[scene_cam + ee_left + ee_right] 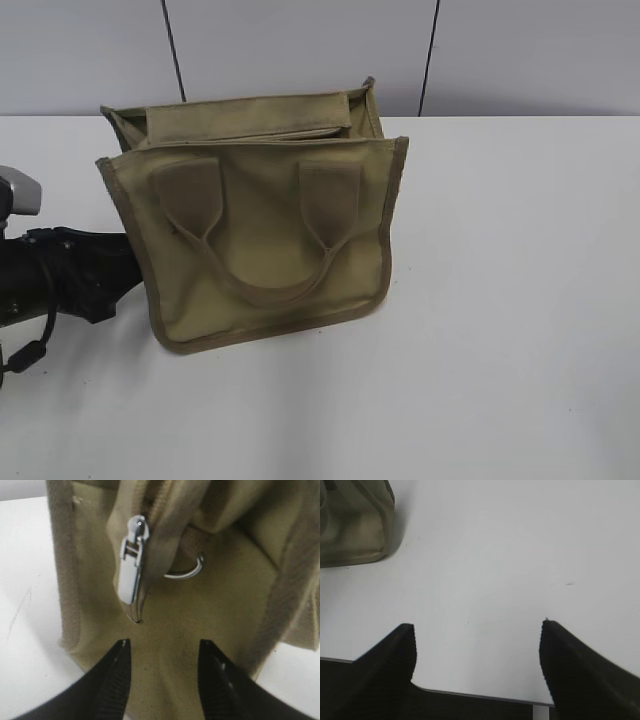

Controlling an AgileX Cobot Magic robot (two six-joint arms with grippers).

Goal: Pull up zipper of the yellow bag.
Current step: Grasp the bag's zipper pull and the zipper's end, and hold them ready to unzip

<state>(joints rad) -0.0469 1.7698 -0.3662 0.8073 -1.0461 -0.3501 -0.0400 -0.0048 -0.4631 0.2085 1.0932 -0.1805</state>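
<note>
We see the yellow bag [265, 220] standing on the white tabletop [520, 300], close to the far edge and a little toward the far left corner, its handled front panel facing the camera and leaning slightly. In the left wrist view, the zipper [142, 540] runs up the side of the bag, with its silver pull tab [131, 572] hanging down near the lower end of the teeth; a small metal D-ring [187, 569] sits just beside it on a fabric loop. Our left fingers [117, 677] are half closed just below the pull tab and not touching it. Our right fingers [400, 652] are released, hovering over bare tabletop well apart from the bag, whose corner shows at the upper left of that view.
</note>
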